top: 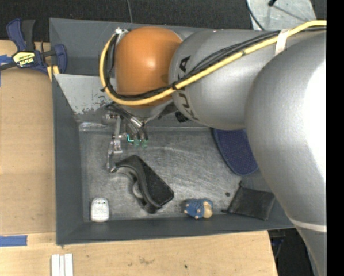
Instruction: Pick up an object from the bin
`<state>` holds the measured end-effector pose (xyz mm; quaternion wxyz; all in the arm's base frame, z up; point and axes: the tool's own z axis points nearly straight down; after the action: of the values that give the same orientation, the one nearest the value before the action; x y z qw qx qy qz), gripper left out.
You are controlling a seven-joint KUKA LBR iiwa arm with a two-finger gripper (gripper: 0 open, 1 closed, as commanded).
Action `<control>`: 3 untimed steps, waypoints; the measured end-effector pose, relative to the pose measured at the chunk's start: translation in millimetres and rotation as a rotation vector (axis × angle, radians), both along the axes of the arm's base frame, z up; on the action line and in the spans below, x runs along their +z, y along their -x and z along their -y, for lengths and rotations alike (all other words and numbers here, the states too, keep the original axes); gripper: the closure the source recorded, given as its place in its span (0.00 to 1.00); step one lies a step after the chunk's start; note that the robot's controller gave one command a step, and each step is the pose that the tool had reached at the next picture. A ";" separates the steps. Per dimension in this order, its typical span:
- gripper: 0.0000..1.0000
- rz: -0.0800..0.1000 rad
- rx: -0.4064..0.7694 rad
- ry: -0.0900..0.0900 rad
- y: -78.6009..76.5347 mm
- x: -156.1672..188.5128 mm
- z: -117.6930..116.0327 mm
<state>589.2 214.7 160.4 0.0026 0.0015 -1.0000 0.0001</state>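
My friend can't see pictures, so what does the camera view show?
A silver robot arm reaches from the right into a grey bin, its jaws down beside a curved black thing. Along the near wall lie a white lump, a blue-and-tan toy and a black block.

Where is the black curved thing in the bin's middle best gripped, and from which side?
Take the black curved thing probably at its narrow upper-left end, from straight above, across its width: it lies flat, its other end is broader.

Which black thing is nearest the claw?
The curved black piece in the middle of the bin, right beside the claw; the other, a flat black block, lies away in the right corner.
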 end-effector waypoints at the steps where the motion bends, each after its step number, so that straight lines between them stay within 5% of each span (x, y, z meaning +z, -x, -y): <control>1: 1.00 0.008 -0.003 -0.002 -2.3 4.4 1.0; 2: 0.00 0.008 -0.004 -0.002 -2.4 4.4 1.2; 3: 0.00 -0.003 -0.020 0.004 47.2 -68.0 47.8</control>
<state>541.9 166.8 92.4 0.0043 -0.0087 -1.0000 0.0019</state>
